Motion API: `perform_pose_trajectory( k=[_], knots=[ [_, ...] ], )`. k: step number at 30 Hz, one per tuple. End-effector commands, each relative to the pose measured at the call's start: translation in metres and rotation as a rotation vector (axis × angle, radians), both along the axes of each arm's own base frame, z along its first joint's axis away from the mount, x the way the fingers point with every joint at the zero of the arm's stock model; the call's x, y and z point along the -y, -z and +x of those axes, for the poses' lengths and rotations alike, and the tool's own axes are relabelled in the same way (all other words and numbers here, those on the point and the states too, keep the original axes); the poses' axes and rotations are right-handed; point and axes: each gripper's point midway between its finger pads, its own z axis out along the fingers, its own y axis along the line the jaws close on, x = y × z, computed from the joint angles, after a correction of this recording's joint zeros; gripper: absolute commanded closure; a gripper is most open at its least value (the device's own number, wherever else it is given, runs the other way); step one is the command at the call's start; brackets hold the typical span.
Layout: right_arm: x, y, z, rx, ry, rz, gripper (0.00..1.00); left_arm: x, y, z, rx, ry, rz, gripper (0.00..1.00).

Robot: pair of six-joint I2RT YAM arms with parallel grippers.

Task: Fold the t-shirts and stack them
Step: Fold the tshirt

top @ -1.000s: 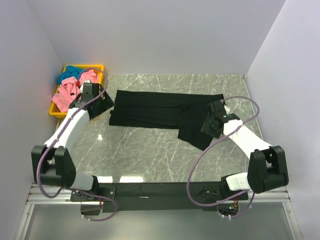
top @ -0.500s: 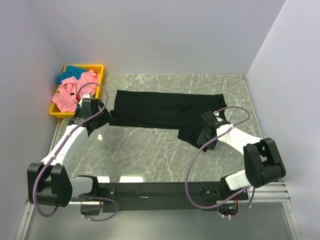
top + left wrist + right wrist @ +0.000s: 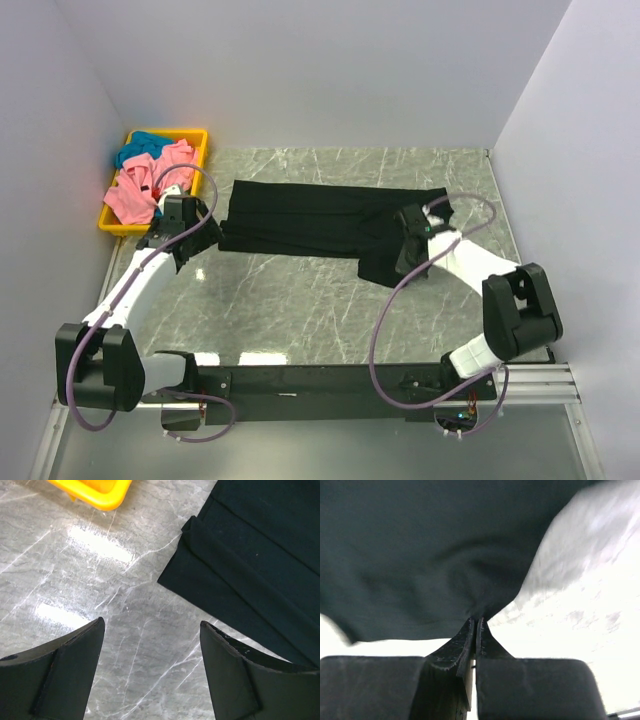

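Closest to me, my right fingers (image 3: 472,632) are pressed together on a small pucker of the black t-shirt (image 3: 420,545), right at its near edge. That bite looks thin. I worry it has only one layer, so a lift could peel the top sheet away or let the cloth slip free.

My left fingers (image 3: 200,232) are spread wide and holding nothing. They hover over the bare surface (image 3: 125,605), just beside the shirt's near left corner. If they close here they get stone, not fabric. If the right side pulls alone, I expect the shirt to skew and drag across the slick top, spoiling the long fold already laid.

The shirt itself lies flat across the middle of the surface as a wide band, its right end flopping toward me.

Far left sits the yellow bin (image 3: 200,133). It holds a crumpled pink t-shirt (image 3: 130,190) spilling over the near rim and a teal t-shirt (image 3: 145,140) behind it, both unfolded.
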Motion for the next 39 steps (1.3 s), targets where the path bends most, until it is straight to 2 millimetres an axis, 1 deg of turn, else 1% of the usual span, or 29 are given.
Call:
perform_pose_trajectory(
  k=[1,3,4,6,7,8,9,10,12,13,15,16,18,19,21,24,25,26,27,28,30,31,34,35,36,39],
  knots=[
    [0.004,-0.051,0.056,0.142,-0.013,-0.094,1.0,-0.001,-0.004,0.008,0.025,0.002,0.02,0.18],
    [0.004,-0.065,0.075,0.168,-0.029,-0.122,1.0,-0.002,-0.004,0.008,0.02,0.002,0.022,0.18],
    [0.0,-0.075,0.093,0.192,-0.034,-0.129,1.0,-0.002,-0.003,0.008,0.017,0.003,0.021,0.18],
    [0.0,-0.085,0.112,0.212,-0.053,-0.142,1.0,-0.001,-0.002,0.008,0.017,0.005,0.02,0.19],
    [-0.003,-0.091,0.129,0.233,-0.056,-0.15,1.0,-0.001,-0.002,0.008,0.015,0.004,0.02,0.19],
    [-0.004,-0.093,0.137,0.24,-0.071,-0.158,1.0,-0.001,0.0,0.008,0.011,0.005,0.02,0.19],
    [-0.005,-0.104,0.152,0.272,-0.069,-0.154,1.0,-0.001,0.0,0.008,0.009,0.005,0.02,0.19],
    [-0.007,-0.097,0.16,0.26,-0.078,-0.158,1.0,0.0,0.002,0.007,0.003,0.008,0.019,0.19],
    [-0.006,-0.097,0.172,0.255,-0.085,-0.171,1.0,0.0,0.003,0.007,0.0,0.009,0.018,0.19],
    [-0.004,-0.096,0.183,0.259,-0.077,-0.173,1.0,0.0,0.005,0.007,-0.005,0.009,0.019,0.19],
    [-0.001,-0.1,0.195,0.275,-0.076,-0.175,1.0,-0.001,0.006,0.007,-0.008,0.008,0.02,0.19],
    [0.001,-0.096,0.201,0.274,-0.072,-0.173,1.0,0.0,0.006,0.007,-0.01,0.01,0.02,0.19],
    [0.003,-0.097,0.209,0.285,-0.079,-0.167,1.0,0.0,0.007,0.007,-0.011,0.012,0.015,0.19],
    [0.003,-0.094,0.212,0.284,-0.08,-0.166,1.0,0.001,0.008,0.007,-0.013,0.014,0.014,0.19],
    [0.005,-0.095,0.218,0.289,-0.087,-0.171,1.0,0.002,0.008,0.008,-0.016,0.017,0.013,0.2],
    [0.008,-0.091,0.224,0.289,-0.084,-0.167,1.0,0.003,0.01,0.008,-0.023,0.021,0.011,0.2],
    [0.009,-0.086,0.226,0.28,-0.076,-0.157,1.0,0.002,0.01,0.008,-0.024,0.018,0.01,0.2],
    [0.014,-0.085,0.228,0.28,-0.053,-0.145,1.0,0.002,0.01,0.008,-0.024,0.018,0.01,0.21],
    [0.015,-0.084,0.231,0.284,-0.045,-0.134,0.99,0.002,0.011,0.008,-0.027,0.017,0.011,0.21],
    [0.015,-0.079,0.233,0.277,-0.04,-0.115,0.99,0.002,0.011,0.008,-0.025,0.017,0.011,0.21],
    [0.018,-0.08,0.238,0.287,-0.014,-0.092,0.98,0.002,0.011,0.008,-0.028,0.017,0.011,0.21],
    [0.017,-0.076,0.239,0.278,-0.009,-0.082,0.98,0.003,0.012,0.008,-0.03,0.018,0.009,0.22],
    [0.026,-0.071,0.244,0.273,0.043,-0.055,0.98,0.002,0.013,0.007,-0.034,0.016,0.011,0.21],
    [0.025,-0.07,0.245,0.273,0.059,-0.029,0.98,0.002,0.013,0.008,-0.033,0.016,0.011,0.22],
    [0.03,-0.069,0.246,0.275,0.079,-0.019,0.98,0.002,0.013,0.007,-0.036,0.015,0.012,0.22],
    [0.031,-0.07,0.252,0.295,0.107,0.037,0.98,0.001,0.013,0.007,-0.036,0.015,0.014,0.22]
  ],
)
